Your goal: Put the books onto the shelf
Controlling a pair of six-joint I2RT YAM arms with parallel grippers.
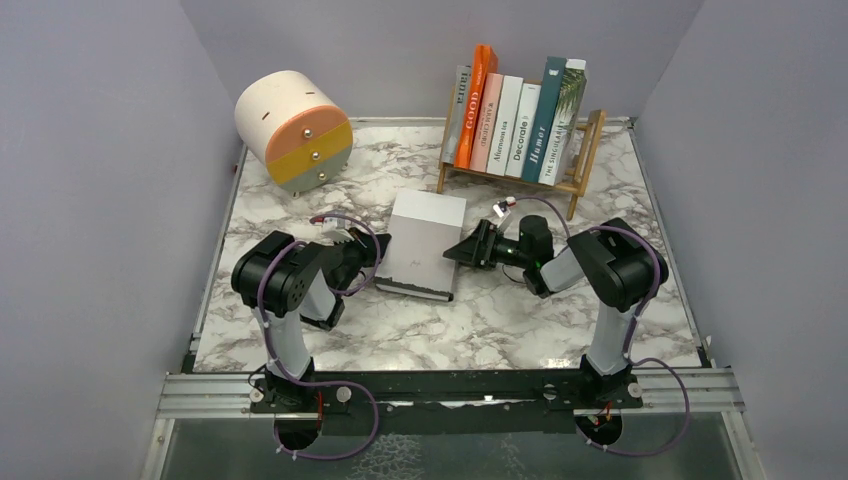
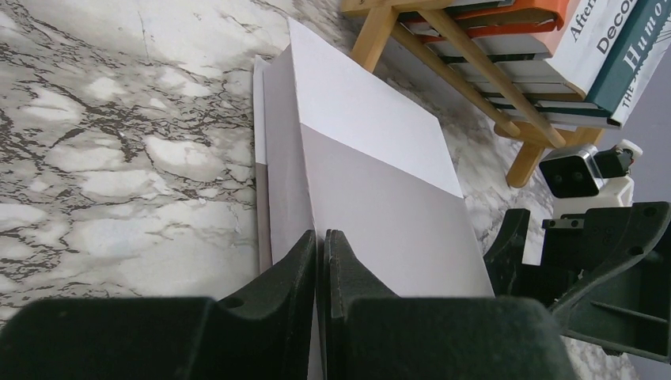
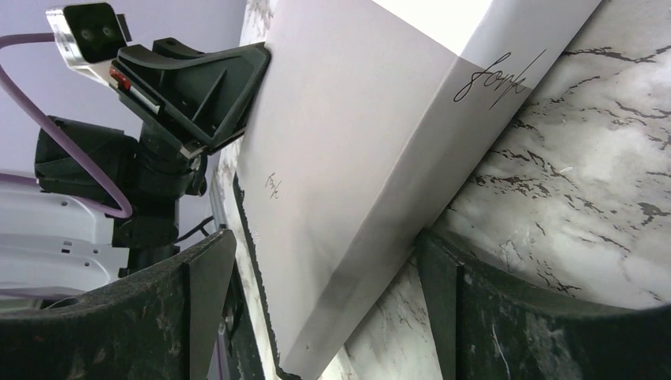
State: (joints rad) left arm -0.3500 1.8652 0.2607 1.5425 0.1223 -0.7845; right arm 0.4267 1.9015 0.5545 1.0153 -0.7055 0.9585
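Observation:
A white and grey book [image 1: 425, 245] lies on the marble table between both arms. My left gripper [image 1: 373, 250] is shut, its tips [image 2: 320, 247] pinching the left edge of the book's cover between them. My right gripper [image 1: 460, 250] is open and straddles the book's right edge [image 3: 356, 158]. One finger [image 3: 443, 269] touches the book's lower side, the other [image 3: 207, 285] stands apart from it. The light-wood shelf [image 1: 582, 160] at the back right holds several upright books [image 1: 520, 125].
A round cream, orange and yellow drawer drum [image 1: 295, 130] sits at the back left. Lilac walls close in three sides. The shelf's dowel rails [image 2: 475, 71] stand just beyond the lying book, and bare marble [image 1: 300, 215] lies between drum and book.

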